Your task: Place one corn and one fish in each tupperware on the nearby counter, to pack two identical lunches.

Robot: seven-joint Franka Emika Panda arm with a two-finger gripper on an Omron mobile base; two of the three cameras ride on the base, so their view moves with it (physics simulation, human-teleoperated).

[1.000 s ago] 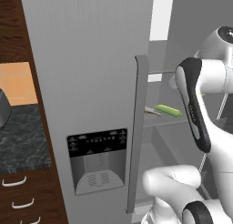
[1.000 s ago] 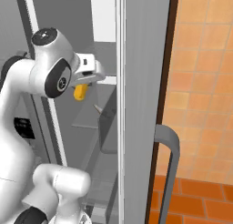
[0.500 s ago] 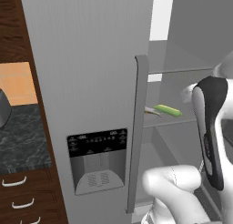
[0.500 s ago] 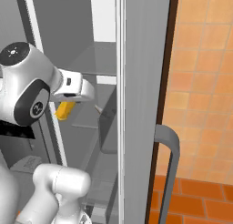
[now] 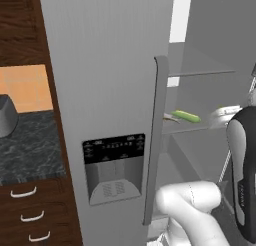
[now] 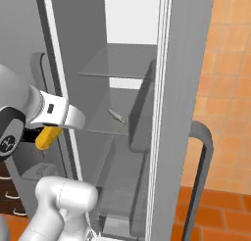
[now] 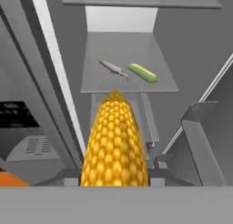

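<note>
- Your tool (image 6: pixel 45 137) is closed on the plain yellow corn (image 7: pixel 114 145), holding it in front of the open fridge (image 6: pixel 162 49).
- On the fridge's shelf (image 7: pixel 123 84), the slender pale fish (image 7: pixel 113 68) lies just beside the green-husked corn (image 7: pixel 142 72).
- The tabletop (image 5: pixel 27 145) sits to the fridge's left.

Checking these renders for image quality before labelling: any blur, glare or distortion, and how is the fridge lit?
Hand view: the held corn looms large and slightly soft, fish small but clear. Left base view: flat, even light, no glare on the fridge door. Right base view: soft shading under the shelf.
</note>
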